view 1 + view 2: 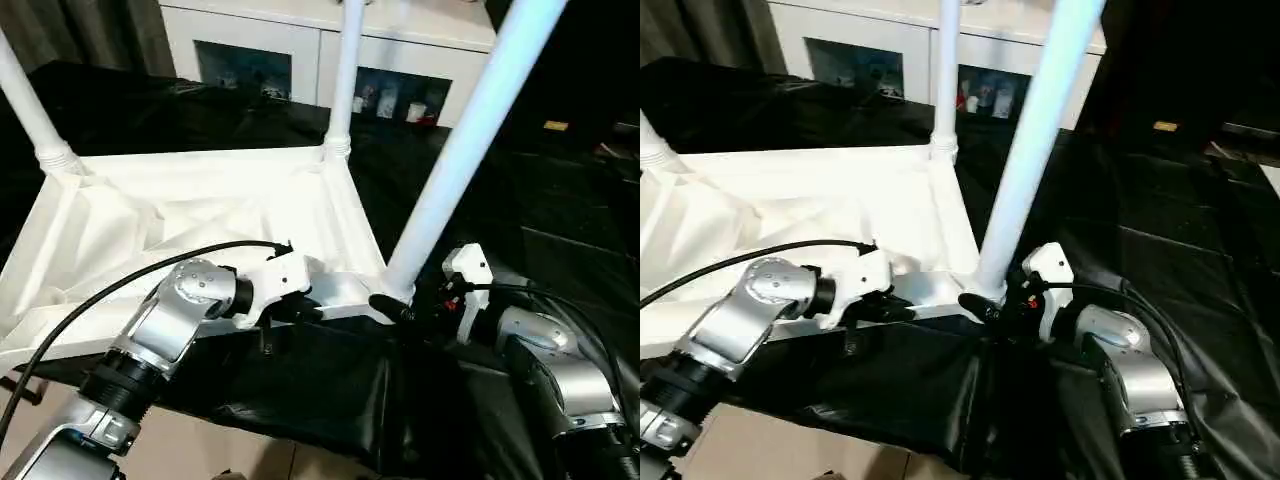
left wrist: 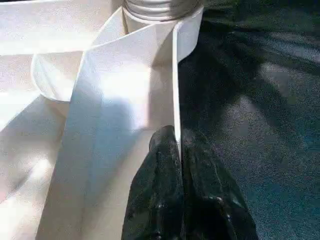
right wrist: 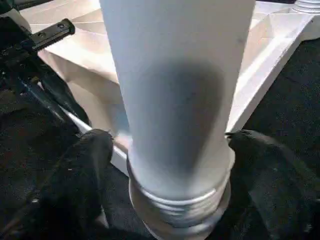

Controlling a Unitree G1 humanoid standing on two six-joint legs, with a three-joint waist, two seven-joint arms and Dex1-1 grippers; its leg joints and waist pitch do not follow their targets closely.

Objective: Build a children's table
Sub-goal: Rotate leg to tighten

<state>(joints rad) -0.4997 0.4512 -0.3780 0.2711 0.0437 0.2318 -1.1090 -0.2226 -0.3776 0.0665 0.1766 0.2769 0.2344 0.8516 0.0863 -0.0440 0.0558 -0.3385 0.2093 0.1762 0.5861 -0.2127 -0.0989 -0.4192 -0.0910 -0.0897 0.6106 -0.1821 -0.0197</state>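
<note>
Ribbed white tabletop (image 1: 200, 215) bears round tapering legs (image 1: 470, 140).

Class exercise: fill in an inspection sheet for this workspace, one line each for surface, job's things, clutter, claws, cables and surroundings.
Surface: black sheet covers the work area.
Job's things: white table top lies underside up; three legs stand in its corners, including the near leg.
Clutter: nothing seen.
Claws: left claw shut on the table top's rim; right claw open, fingers either side of the near leg's base.
Cables: black cable over the left arm.
Surroundings: white cabinet with glass doors behind.
</note>
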